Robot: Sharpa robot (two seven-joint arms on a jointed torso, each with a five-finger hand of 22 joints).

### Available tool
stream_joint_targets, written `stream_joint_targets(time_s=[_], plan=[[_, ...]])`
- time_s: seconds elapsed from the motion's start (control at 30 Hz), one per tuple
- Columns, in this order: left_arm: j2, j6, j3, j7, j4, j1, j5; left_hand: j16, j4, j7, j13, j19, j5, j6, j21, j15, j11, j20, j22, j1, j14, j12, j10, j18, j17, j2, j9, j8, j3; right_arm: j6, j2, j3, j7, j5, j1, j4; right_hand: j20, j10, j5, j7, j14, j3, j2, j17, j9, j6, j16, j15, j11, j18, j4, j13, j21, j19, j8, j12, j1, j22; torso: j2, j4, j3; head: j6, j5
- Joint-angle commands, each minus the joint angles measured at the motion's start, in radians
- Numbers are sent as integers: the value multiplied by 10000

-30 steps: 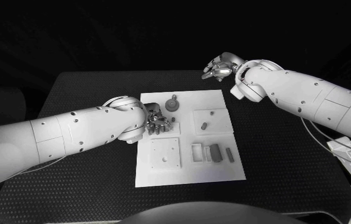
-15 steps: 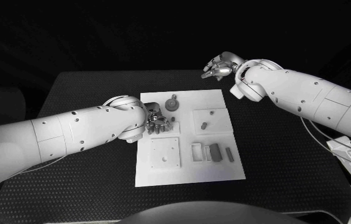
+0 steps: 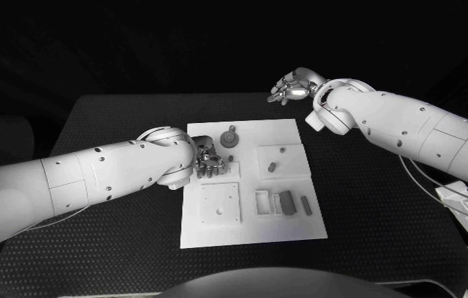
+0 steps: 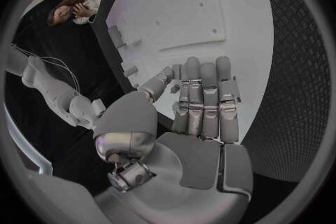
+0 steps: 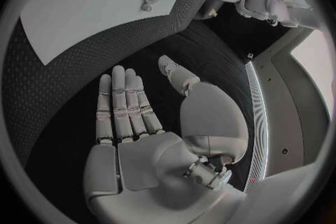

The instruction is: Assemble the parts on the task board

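Head view. The task board [image 3: 255, 180] lies at the middle of the black bench [image 3: 117, 119]. The left hand [image 3: 207, 163] sits low over the board's 9 o'clock edge, just beside a raised square plate [image 3: 220, 203] and near a round part [image 3: 230, 139] toward 12 o'clock. Whether its fingers touch the board cannot be told here. A second square plate [image 3: 281, 159] lies at the board's 3 o'clock side with two small parts on it; a slotted block [image 3: 264, 202], a dark block [image 3: 286, 203] and a pin [image 3: 306, 205] lie in a row toward 5 o'clock. The right hand [image 3: 289, 90] is raised off the board, at 1 o'clock from it, well apart from every part.

Left wrist view. The left hand [image 4: 199, 106] has its fingers [image 4: 208, 98] straight and side by side, thumb set apart, nothing held, palm over the board's edge.

Right wrist view. The right hand [image 5: 140, 123] is flat and spread, empty, above bare bench; the board [image 5: 84, 5] lies beyond its fingertips.

Judgement: the step in hand looks like reaching for a first part. To do it well, lower the left fingers squarely over one part, close thumb against fingertip, and keep the right hand clear until needed.
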Motion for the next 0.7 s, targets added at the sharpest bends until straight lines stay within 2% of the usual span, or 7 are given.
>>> stream_joint_targets(time_s=[0.03, 0.17, 0.47, 0.6, 0.7], plan=[[-9, 93, -31, 54, -13, -40, 135, -44, -18, 25, 20, 59, 55, 41, -55, 6, -1, 31, 16, 185, 81, -52, 77, -58, 16, 96, -17, 31, 68, 197, 8, 4, 243, 219, -2, -11, 60, 46, -39, 82, 7, -59, 107, -194, -26, -84, -468, 120, 40, -221, 3, -325, -291, -338, 52, -201, 3, -84, 0, -3, 3, 8, 13], [-26, 8, -30, 101, 1, -40, 295, -51, -58, 27, 28, 55, 81, 34, -64, 9, 2, 33, 29, 235, 78, -61, 73, -62, 19, 147, -20, 32, 99, 207, 8, 4, 249, 236, -2, -18, 131, 110, -46, 100, 121, -91, 91, -376, -51, -134, -1056, 209, 86, -308, 14, -740, -615, -644, 84, -421, 20, -152, 4, -1, 4, 12, 13], [-104, -385, -21, 236, 27, -38, 768, -44, -110, 14, 54, 73, 125, 71, -71, 11, -5, 34, 68, 293, 103, -67, 105, -67, 37, 317, -11, 66, 132, 227, 16, 3, 241, 265, -2, -61, 170, 171, -42, 107, 121, -140, 79, -407, -79, -170, -1415, 274, 98, -362, 30, -999, -817, -815, 108, -483, 48, -155, 3, -6, 8, 28, 14], [-99, -385, -20, 268, 9, -37, 915, -63, -158, 8, 81, 65, 603, 73, -103, 16, 0, 39, 124, 278, 101, -107, 108, -77, 50, 353, 36, 101, 119, 247, 42, 3, 240, 297, -3, -98, 179, 181, -42, 109, 110, -152, 77, -403, -87, -180, -1486, 292, 101, -378, 40, -1052, -866, -862, 113, -488, 53, -151, 1, -8, 12, 35, 21], [-95, -407, -19, 289, -10, -37, 1117, -65, -169, 2, 99, 67, 789, 75, -117, 17, -2, 37, 153, 287, 102, -119, 119, -77, 61, 369, 64, 117, 121, 264, 56, 3, 239, 298, -3, -112, 182, 179, -42, 111, 108, -157, 78, -400, -91, -187, -1506, 297, 104, -382, 45, -1070, -880, -874, 112, -492, 51, -149, 2, -3, 13, 37, 21]])
